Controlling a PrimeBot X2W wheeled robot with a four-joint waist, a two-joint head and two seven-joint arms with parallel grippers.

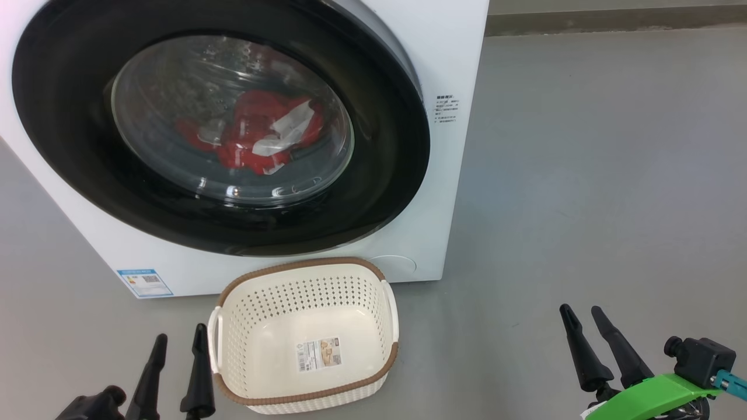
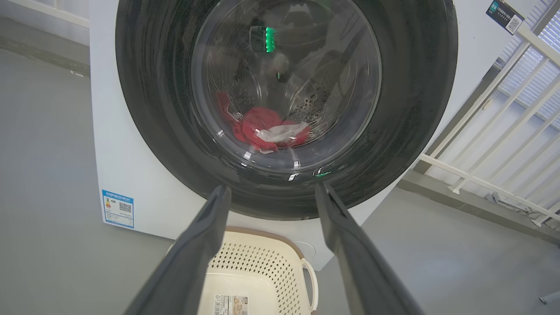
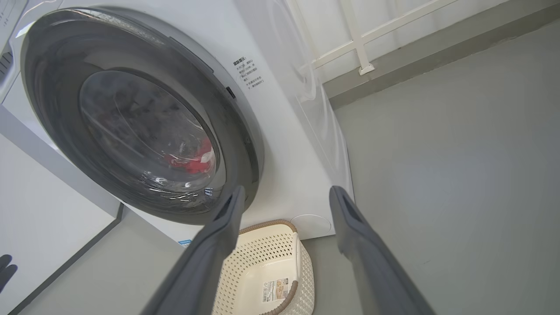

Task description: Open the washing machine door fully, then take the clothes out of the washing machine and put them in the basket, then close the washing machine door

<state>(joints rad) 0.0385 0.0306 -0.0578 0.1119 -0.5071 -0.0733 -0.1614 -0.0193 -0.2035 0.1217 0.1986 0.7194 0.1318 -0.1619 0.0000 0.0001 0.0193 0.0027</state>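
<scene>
Ahead, washing machine door (image 1: 70, 134) well apart from both spread jaws.

Left gripper (image 1: 181, 332) and right gripper (image 1: 580, 309) both have long, skinny, tapered black fingers (image 1: 583, 356), and the right one's got a bright green bracket (image 1: 653, 394) with a black boxy module (image 1: 700, 359) and teal plug (image 1: 734, 383) at its base.
</scene>
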